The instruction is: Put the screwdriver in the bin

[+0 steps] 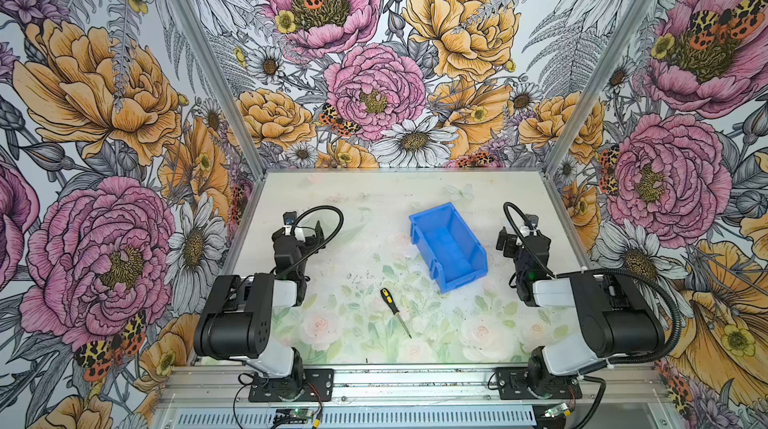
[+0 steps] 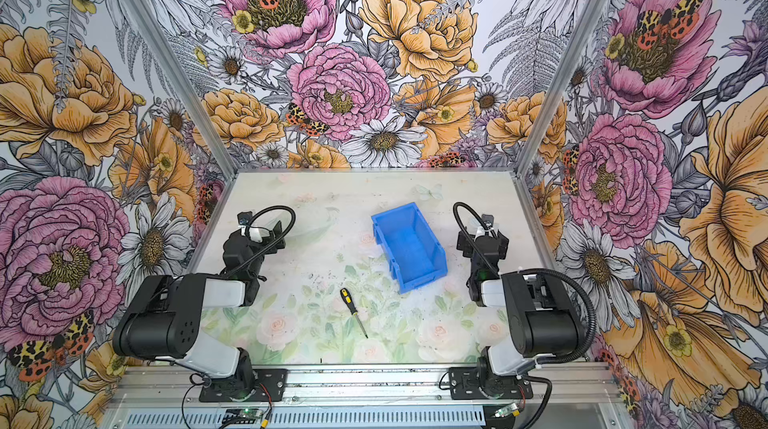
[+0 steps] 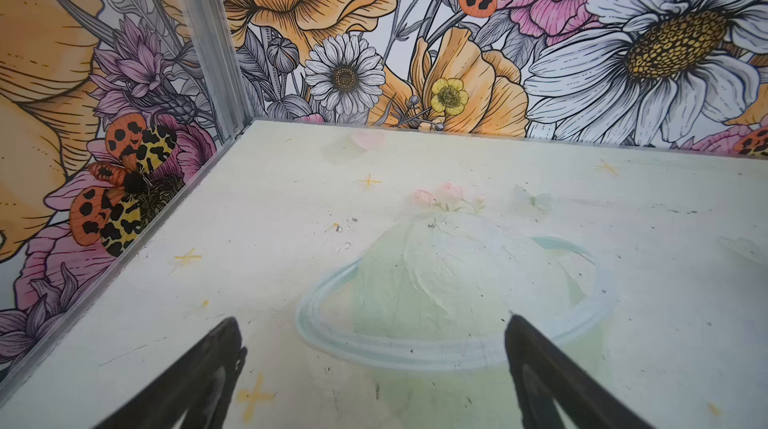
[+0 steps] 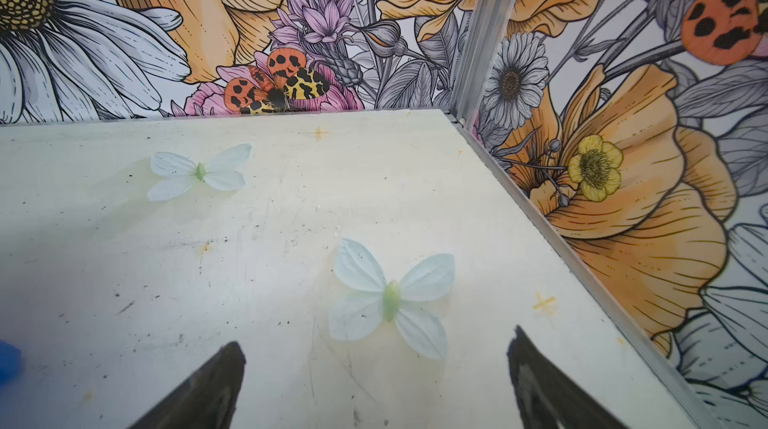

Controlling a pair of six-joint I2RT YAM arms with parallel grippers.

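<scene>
Wrist views: left fingers (image 3: 199, 377) and right fingers (image 4: 208, 385) are being held wide apart, empty, readied for the ungrasped screwdriver (image 1: 395, 311).

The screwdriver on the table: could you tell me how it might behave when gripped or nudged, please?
The screwdriver looks rigid, with a thin metal shaft, so it should lift without bending. Its rounded black-and-yellow handle lies flat on the table, so a sideways push would probably roll it. Gripped by the shaft, the thicker handle end may sag.
</scene>
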